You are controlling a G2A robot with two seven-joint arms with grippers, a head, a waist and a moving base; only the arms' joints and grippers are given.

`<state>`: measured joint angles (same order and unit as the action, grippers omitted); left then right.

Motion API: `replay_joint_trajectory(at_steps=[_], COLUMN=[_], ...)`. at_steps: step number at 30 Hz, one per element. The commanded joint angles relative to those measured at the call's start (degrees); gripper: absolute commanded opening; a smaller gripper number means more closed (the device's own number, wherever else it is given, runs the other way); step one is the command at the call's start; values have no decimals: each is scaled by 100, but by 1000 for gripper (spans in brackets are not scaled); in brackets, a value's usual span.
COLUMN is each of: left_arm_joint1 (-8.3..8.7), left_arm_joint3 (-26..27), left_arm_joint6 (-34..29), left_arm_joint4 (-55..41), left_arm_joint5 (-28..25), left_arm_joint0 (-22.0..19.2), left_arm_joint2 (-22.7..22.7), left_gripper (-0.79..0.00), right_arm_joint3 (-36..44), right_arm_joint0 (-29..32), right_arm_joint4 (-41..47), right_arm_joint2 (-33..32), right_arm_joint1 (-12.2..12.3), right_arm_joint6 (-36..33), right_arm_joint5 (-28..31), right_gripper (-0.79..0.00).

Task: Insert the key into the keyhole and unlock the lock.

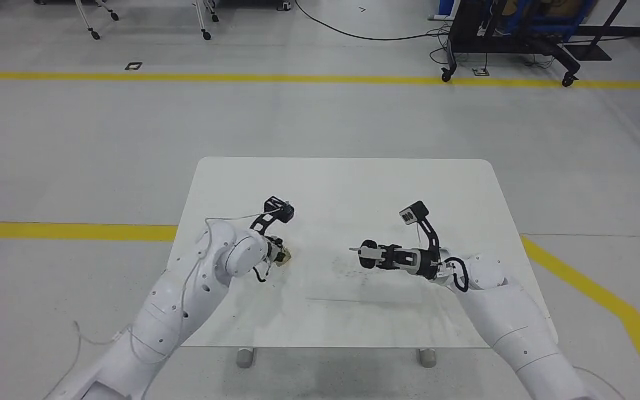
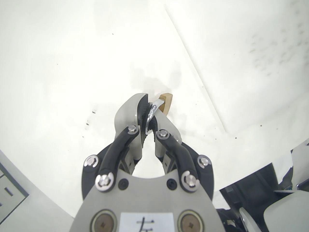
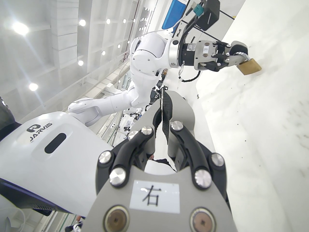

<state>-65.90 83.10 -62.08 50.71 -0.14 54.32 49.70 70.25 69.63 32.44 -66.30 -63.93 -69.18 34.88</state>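
At mid-depth on the white surface (image 1: 400, 190), left of its middle, the left claw (image 2: 150, 108) is seen closed on the silver shackle (image 2: 152, 109) of a brass padlock (image 2: 167, 102). The shackle is pinched between the ribbed black pads, and the padlock's body sticks out past the fingertips. From the right wrist view the padlock (image 3: 249, 66) is seen hanging tilted from the left claw (image 3: 239, 54), very low over the surface; whether a corner of it touches cannot be told. Right of the surface's middle, at about the same depth, the right claw (image 1: 364, 251) is held level and turned towards the padlock, apart from it, with bare surface between the two. Its fingers (image 3: 166, 112) are pressed together, and a thin metal sliver, taken to be the key (image 1: 354, 250), is seen poking out of the tips towards the padlock. Beyond the far edge, a yellow floor line (image 1: 300, 77) is seen crossing the grey floor.
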Motion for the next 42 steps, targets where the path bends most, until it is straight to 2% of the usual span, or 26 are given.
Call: replay_joint_trajectory(at_steps=[1,3,8,10,19,23,26,30,35,42], left_arm_joint1=[9,21,79,99,96,36,-34,-152,-287,-381], left_arm_joint3=[73,172,656,796,803,88,-603,-1199,-1636,-2118], left_arm_joint6=[327,584,854,454,478,-3,-643,-1161,-1310,-1398], left_arm_joint4=[-587,-1525,-3470,-3842,-3882,-5433,-6353,-6777,-6901,-7182], left_arm_joint5=[240,578,616,641,637,648,814,1007,1050,908], left_arm_joint0=[106,270,808,941,937,637,261,-121,-478,-791], left_arm_joint2=[352,851,1842,1902,1908,2079,1936,1435,927,717], left_gripper=[-785,-785,-785,-785,-785,-785,-785,-785,-785,-785], right_arm_joint3=[0,0,0,0,0,55,-151,-707,-1307,-1854], right_arm_joint0=[0,0,0,0,0,-62,-309,-729,-1257,-1712], right_arm_joint4=[0,0,0,0,0,-48,350,965,1552,1554], right_arm_joint2=[0,0,0,0,0,131,339,738,1245,1624], right_arm_joint1=[0,0,0,0,0,-39,-153,-369,-682,-930], right_arm_joint6=[0,0,0,0,0,280,487,548,576,651], right_arm_joint5=[0,0,0,0,0,-283,-142,212,599,675], right_gripper=[-785,-785,-785,-785,-785,-785,-785,-785,-785,-785])
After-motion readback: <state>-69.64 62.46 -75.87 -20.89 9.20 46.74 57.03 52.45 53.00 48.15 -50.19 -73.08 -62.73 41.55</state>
